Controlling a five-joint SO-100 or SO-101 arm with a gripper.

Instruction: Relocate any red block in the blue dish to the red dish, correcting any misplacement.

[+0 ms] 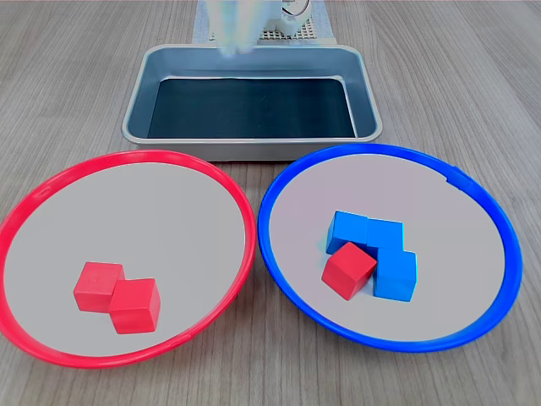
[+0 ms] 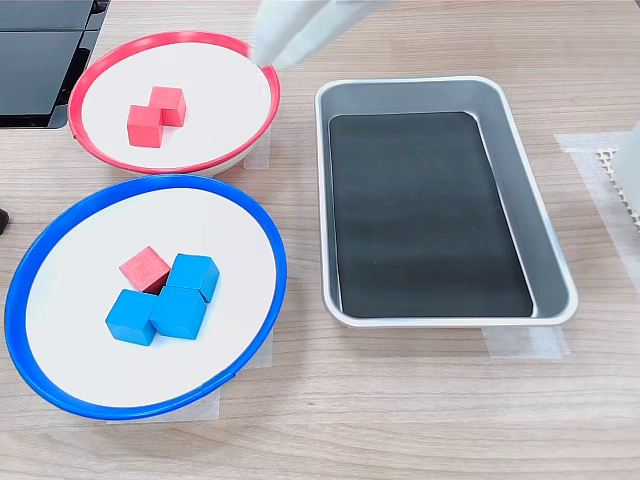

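Observation:
A red block [image 1: 348,269] [image 2: 145,269] lies in the blue dish [image 1: 473,194] [image 2: 60,240], touching three blue cubes [image 1: 380,252] [image 2: 170,300]. Two more red cubes [image 1: 117,296] [image 2: 156,115] sit together in the red dish [image 1: 51,190] [image 2: 200,40]. My gripper [image 1: 230,46] [image 2: 264,50] is a pale motion-blurred shape in both exterior views. It hangs above the steel tray's far edge in the first exterior view and over the red dish's right rim in the second exterior view. The blur hides how its jaws stand, and nothing shows in them.
A rectangular steel tray [image 1: 139,93] [image 2: 520,200] with a dark mat inside stands behind the two dishes in the first exterior view. A black device [image 2: 40,50] lies at the second exterior view's top left. Wood-grain tabletop surrounds everything.

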